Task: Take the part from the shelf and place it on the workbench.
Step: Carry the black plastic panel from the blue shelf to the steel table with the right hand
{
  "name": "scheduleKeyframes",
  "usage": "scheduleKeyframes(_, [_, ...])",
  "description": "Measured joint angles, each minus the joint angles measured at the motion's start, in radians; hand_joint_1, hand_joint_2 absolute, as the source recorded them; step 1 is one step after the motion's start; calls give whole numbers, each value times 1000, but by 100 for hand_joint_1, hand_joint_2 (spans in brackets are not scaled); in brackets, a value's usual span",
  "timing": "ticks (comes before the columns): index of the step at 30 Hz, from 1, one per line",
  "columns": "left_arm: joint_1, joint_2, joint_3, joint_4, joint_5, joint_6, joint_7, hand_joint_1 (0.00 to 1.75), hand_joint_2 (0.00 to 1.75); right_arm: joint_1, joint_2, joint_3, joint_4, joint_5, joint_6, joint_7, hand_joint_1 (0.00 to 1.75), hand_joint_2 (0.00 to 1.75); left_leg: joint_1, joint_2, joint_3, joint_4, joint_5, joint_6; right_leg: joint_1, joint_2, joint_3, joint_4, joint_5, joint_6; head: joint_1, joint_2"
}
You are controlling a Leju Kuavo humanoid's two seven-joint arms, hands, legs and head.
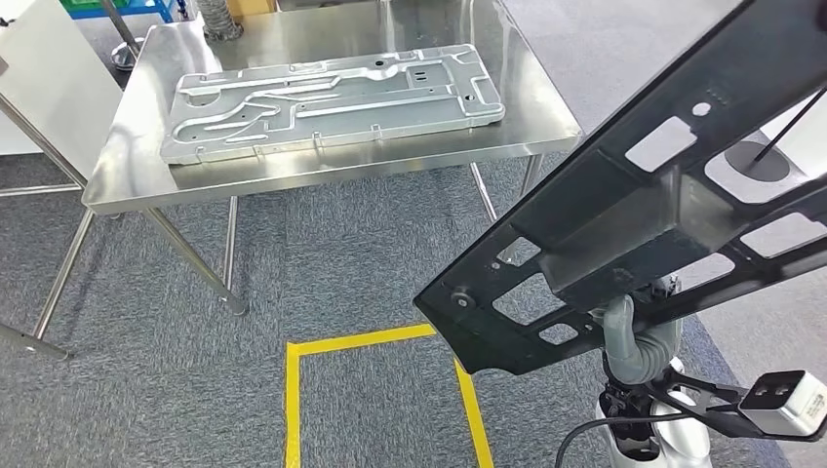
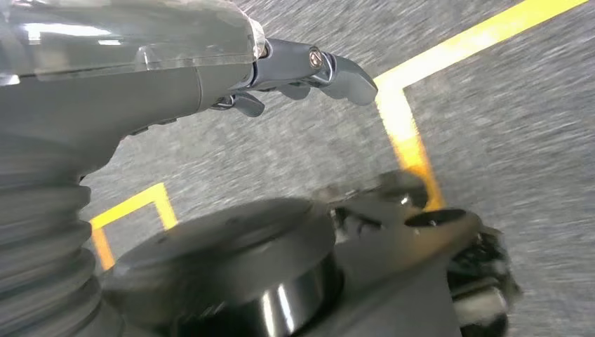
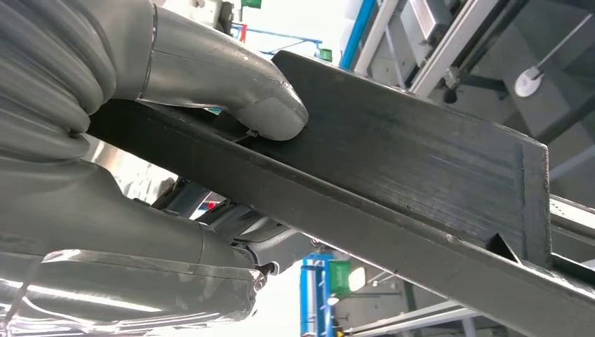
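— Black, flat and long: is that the part (image 1: 624, 210)?

— Yes. A dark frame with cut-out windows and a raised boxy rib along its middle. It hangs in the air on the right of the head view, tilted, its low end toward the yellow floor tape (image 1: 375, 341), its high end running out past the top right corner.

— What has hold of it?

— The right hand (image 1: 634, 336), from beneath. In the right wrist view the thick grey thumb (image 3: 270, 112) presses on one face of the rib and the rest of the hand (image 3: 140, 246) wraps the opposite side. A firm clasp, with the part between thumb and fingers.

— And the left hand?

— Left hand (image 2: 295, 74) hangs above grey carpet and yellow tape, fingers (image 2: 344, 74) loosely curled, somewhat apart, nothing in them.

— Where is the part relative to the counter?

— Well apart from it. The steel counter (image 1: 322, 171) stands ahead and to the left, across a stretch of carpet. The part is not over it.

— Anything on the counter?

— A silver stamped metal panel (image 1: 332, 102), lying flat, covering much of the top. A corrugated hose end (image 1: 219, 18) stands by the far edge.

— Other details?

— A small white camera box (image 1: 785, 402) on a black bracket sits by the right wrist.
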Motion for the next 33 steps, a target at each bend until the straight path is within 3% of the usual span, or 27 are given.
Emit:
scheduleKeyframes(1, [-1,0,0,0,0,0,-1,0,175,6,0,0,-1,1,-1,0,175,175,1,0,-22,25,6,-1,0,0,6,0,-5,0,0,0])
scheduleKeyframes(2, [-1,1,0,0,-2,0,-2,0,175,13,0,0,-5,1,-2,0,175,175,1,0,-23,8,35,-1,0,1,14,0,-11,1,0,0])
scheduleKeyframes(5, [4,1,0,0,-5,0,-2,0,175,36,0,-4,-23,2,-4,-8,175,175,-2,0,45,-186,160,12,2,4,41,0,-30,8,0,0])
scheduleKeyframes(7, [5,2,0,0,-6,-1,-3,0,175,49,0,-8,-32,1,-4,-13,175,175,-7,-1,70,-250,179,21,4,6,46,-1,-38,18,0,0])
scheduleKeyframes(11, [7,1,0,0,-7,-1,-3,0,175,70,0,-17,-47,1,-1,-19,175,175,-1,-1,88,-275,177,39,5,5,44,14,-54,39,0,0])
scheduleKeyframes(13, [7,1,0,0,-7,0,-3,0,175,75,1,-21,-51,1,0,-24,175,175,2,0,100,-286,176,47,4,3,-5,110,-97,46,0,0])
scheduleKeyframes(15, [7,1,0,0,-7,0,-3,0,175,85,1,-23,-52,1,0,-27,175,175,1,1,106,-286,168,51,3,1,-87,240,-138,52,0,0])
scheduleKeyframes(16, [8,1,0,0,-7,0,-3,0,175,92,1,-25,-52,2,-1,-27,175,175,0,0,111,-285,163,52,3,1,-113,272,-135,55,0,0])
scheduleKeyframes(17, [9,1,0,0,-8,0,-3,0,175,98,1,-27,-52,2,-1,-28,175,175,0,0,117,-284,157,51,2,0,-121,266,-112,56,0,0])
scheduleKeyframes(19, [11,1,1,0,-9,-2,-3,0,175,104,1,-32,-54,2,-1,-29,175,175,1,-2,135,-282,142,46,-1,-2,-82,152,-29,56,0,0])
scheduleKeyframes(21, [11,1,0,0,-11,-3,-3,0,175,105,1,-35,-58,3,-2,-29,175,175,-3,-3,145,-277,126,35,0,-3,-34,42,16,50,0,0])
scheduleKeyframes(22, [10,1,0,0,-12,-4,-3,0,175,105,2,-36,-60,5,-2,-29,175,175,-5,-3,147,-276,120,29,2,-3,-24,18,19,44,0,0])
scheduleKeyframes(26, [7,2,0,0,-21,-6,-4,0,175,109,1,-40,-74,15,-11,-26,175,175,-4,0,150,-261,99,8,3,1,-14,10,5,16,0,0])
scheduleKeyframes(28, [6,2,-1,0,-23,-8,-6,0,175,115,1,-42,-84,17,-17,-27,175,175,0,0,105,-166,54,-1,1,-2,-2,5,-2,4,0,0])
scheduleKeyframes(30, [3,2,-1,0,-23,-9,-8,0,175,123,1,-45,-90,16,-19,-28,175,175,1,0,21,-23,5,-5,3,-5,6,5,-12,-1,0,0])
scheduleKeyframes(31, [1,2,-1,0,-23,-10,-9,0,175,129,1,-46,-92,16,-19,-28,175,175,2,0,-11,22,2,-6,4,-5,12,5,-17,-2,0,0])
scheduleKeyframes(32, [-1,2,-1,0,-23,-10,-9,0,175,134,1,-46,-94,16,-19,-28,175,175,2,0,-26,29,22,-4,5,-4,21,5,-23,-2,0,0])
scheduleKeyframes(33, [-2,3,-1,0,-24,-10,-8,0,175,139,1,-46,-96,16,-19,-28,175,175,1,0,-21,-4,60,0,6,-3,31,5,-30,-1,0,0])
